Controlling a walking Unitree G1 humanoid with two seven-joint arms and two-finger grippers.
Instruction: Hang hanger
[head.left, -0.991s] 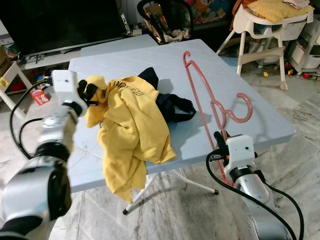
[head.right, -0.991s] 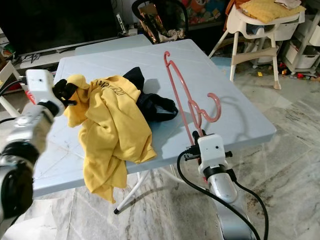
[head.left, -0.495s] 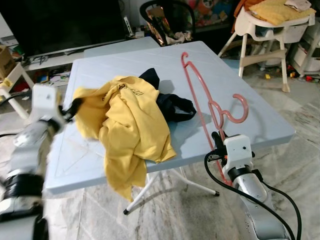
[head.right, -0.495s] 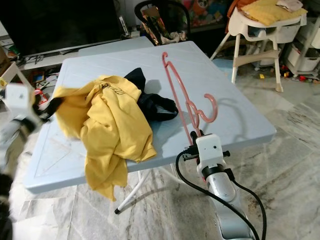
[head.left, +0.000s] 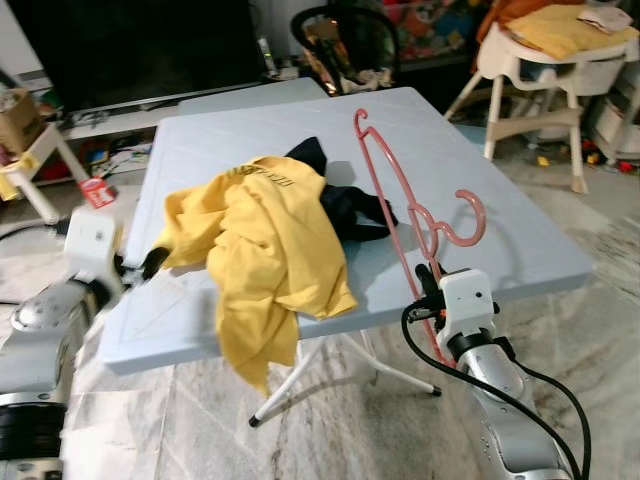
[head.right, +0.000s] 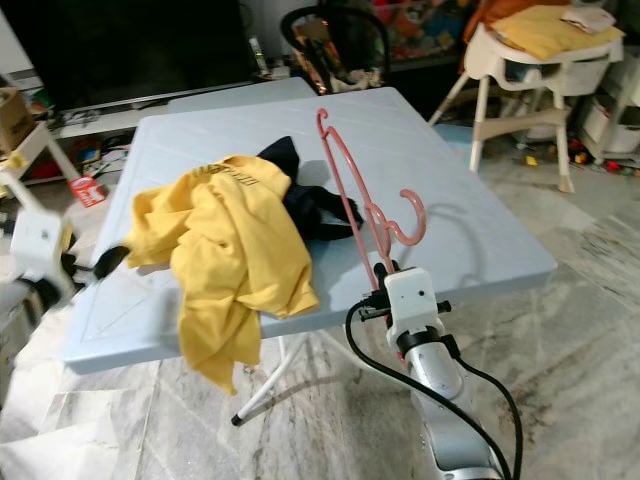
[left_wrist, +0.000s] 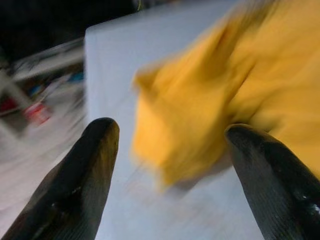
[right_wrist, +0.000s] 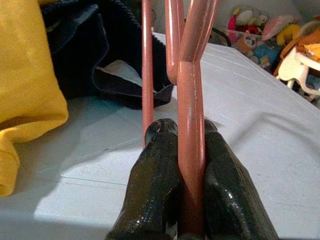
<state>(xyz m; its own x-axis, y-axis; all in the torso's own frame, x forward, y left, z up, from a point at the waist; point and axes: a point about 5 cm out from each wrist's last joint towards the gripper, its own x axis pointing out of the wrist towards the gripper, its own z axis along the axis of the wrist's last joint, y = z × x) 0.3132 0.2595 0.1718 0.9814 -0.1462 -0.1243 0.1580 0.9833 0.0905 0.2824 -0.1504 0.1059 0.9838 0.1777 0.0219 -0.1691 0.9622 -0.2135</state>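
— Above the near right part of the folding table (head.left: 520, 240), what is standing up?

— The pink hanger (head.left: 395, 205) is leaning upright over the table, its hook curling toward the table's right edge. The right gripper (right_wrist: 182, 145) is pinching its sloping shoulder, fingers squeezed tight against the plastic.

— And beside the hanger?

— A dark garment (head.left: 350, 205) is lying on the table just left of it, half under a yellow shirt (head.left: 265, 250) that is drooping over the table's front edge.

— The other arm?

— The left gripper (left_wrist: 170, 150) is hovering at the table's left edge, fingers spread wide, holding nothing, with the shirt just beyond its tips.
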